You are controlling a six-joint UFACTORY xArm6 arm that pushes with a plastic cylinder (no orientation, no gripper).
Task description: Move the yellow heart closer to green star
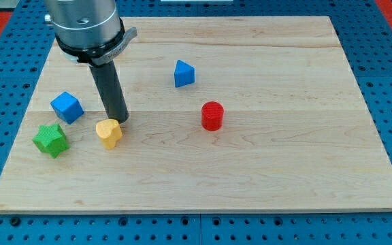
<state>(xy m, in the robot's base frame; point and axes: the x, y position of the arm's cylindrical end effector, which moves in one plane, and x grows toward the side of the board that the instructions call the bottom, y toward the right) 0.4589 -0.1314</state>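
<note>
The yellow heart [108, 133] lies on the wooden board at the view's lower left. The green star [50, 139] lies to its left, about a block's width away, near the board's left edge. My tip [119, 121] stands on the board right at the heart's upper right side, touching or nearly touching it. The dark rod rises from there to the grey arm housing at the view's top left.
A blue cube [67, 107] sits just above the green star. A blue triangular block [184, 73] lies at the upper middle. A red cylinder [211, 116] stands right of centre. The wooden board [284, 156] rests on a blue perforated table.
</note>
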